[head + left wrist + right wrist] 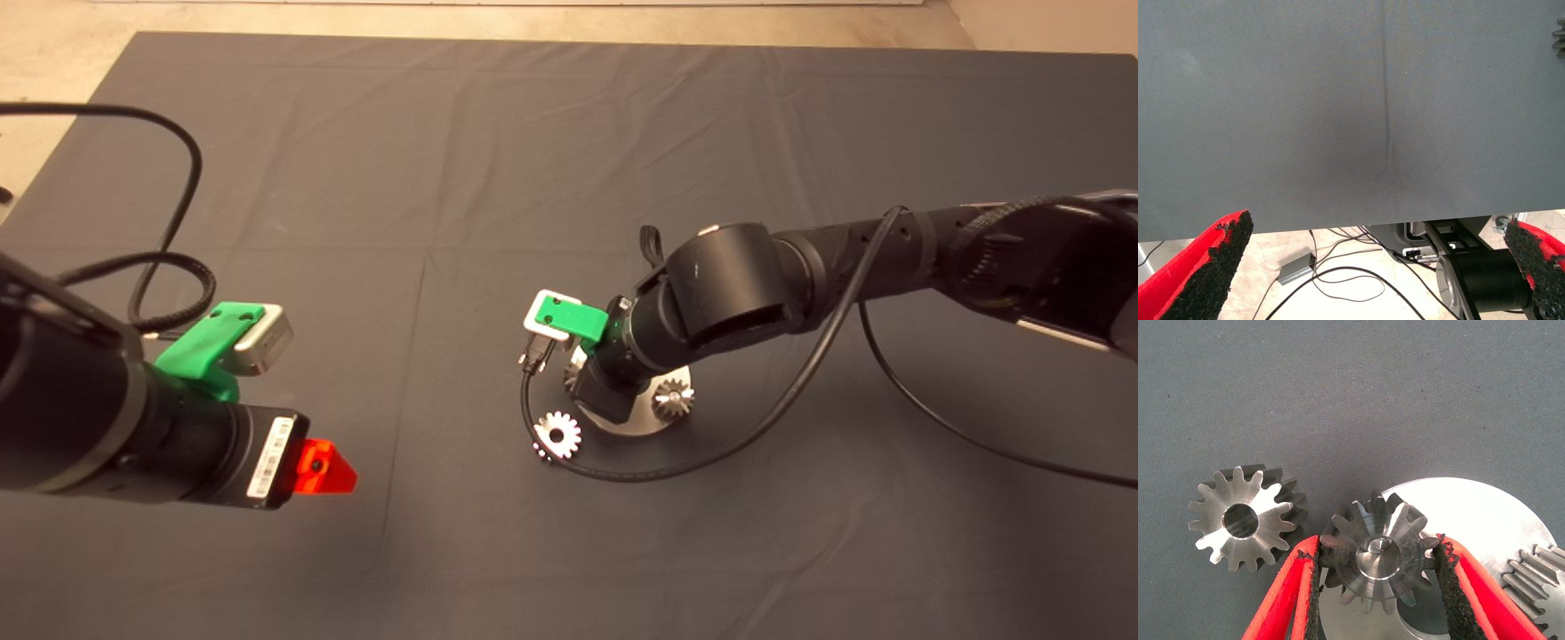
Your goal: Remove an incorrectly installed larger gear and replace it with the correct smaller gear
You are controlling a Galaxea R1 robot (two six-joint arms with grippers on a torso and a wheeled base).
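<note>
Right gripper (pixel 1378 577) is down over the round steel plate (pixel 1485 513) near mid-counter, its fingers (pixel 1288 600) pinching the small gear (pixel 1377 553) by its two sides. That gear sits on the plate near its edge, with what looks like a pale pin end in its bore, though the pads cover part of it. In the head view the right arm hides this gear and most of the plate (pixel 653 425).

Big gear (pixel 1245 518) lies flat on the mat (pixel 498 178), off the plate and just beside it, bright with a wide open centre hole; in the head view it (pixel 558 435) is at the plate's rim with a black cable (pixel 640 471) curving beside it. Another small gear (pixel 673 399) sits on the plate's other side, also seen at the frame edge in the right wrist view (pixel 1538 577).

Left gripper (pixel 325 468) hangs over bare mat well apart from the gears, fingers (pixel 1211 273) spread wide, holding nothing.
</note>
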